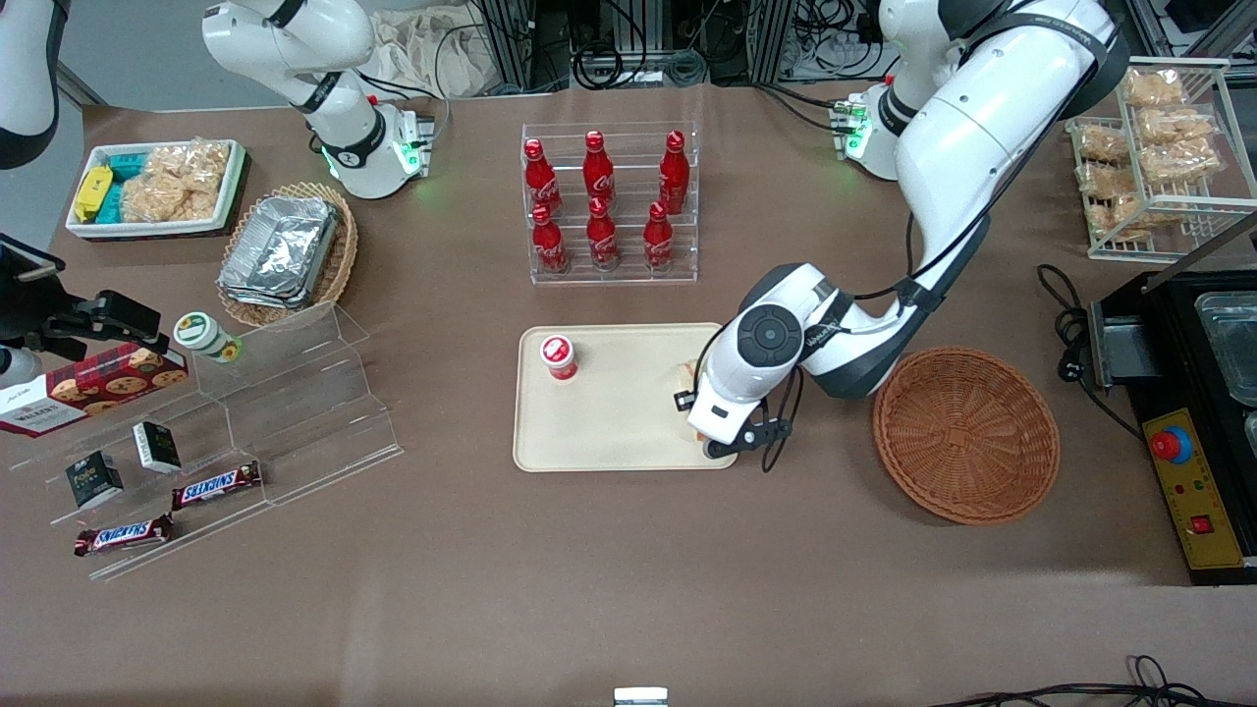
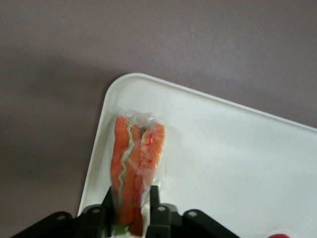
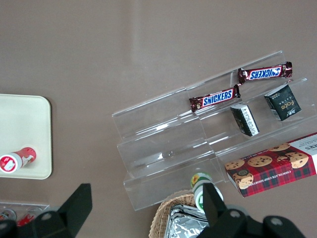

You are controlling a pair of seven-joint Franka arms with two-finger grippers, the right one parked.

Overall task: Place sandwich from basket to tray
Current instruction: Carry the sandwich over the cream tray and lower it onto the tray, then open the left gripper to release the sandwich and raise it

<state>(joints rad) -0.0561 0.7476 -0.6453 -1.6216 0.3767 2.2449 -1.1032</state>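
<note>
Over the tray [image 1: 609,412], seen from the front, the left arm's wrist hangs low at the edge nearest the basket [image 1: 966,433]. The gripper [image 1: 699,412] is largely masked by the wrist housing, and only a sliver of pale bread from the sandwich [image 1: 690,372] shows past it. The basket stands well apart toward the working arm's end of the table, and nothing can be seen in it, which suggests the carry is essentially complete and only the set-down remains. A red-capped cup [image 1: 559,356] stands on the tray well clear of the wrist, so the chosen spot leaves it undisturbed. A rack of red bottles [image 1: 604,201] sits farther from the front camera than the tray.

From the left wrist view, the gripper [image 2: 131,210] is clamped on the sandwich [image 2: 136,168], one finger [image 2: 155,203] on each flat face. The orange and green filling edge points toward the camera, over the tray [image 2: 237,148] near a rounded corner. Whether the wedge already rests on the tray surface cannot be told. Gripping across the faces keeps the wedge on edge; on release it may tip over.

From the right wrist view, a tray corner [image 3: 29,119] and the cup [image 3: 17,158] appear, and the working gripper is absent.
</note>
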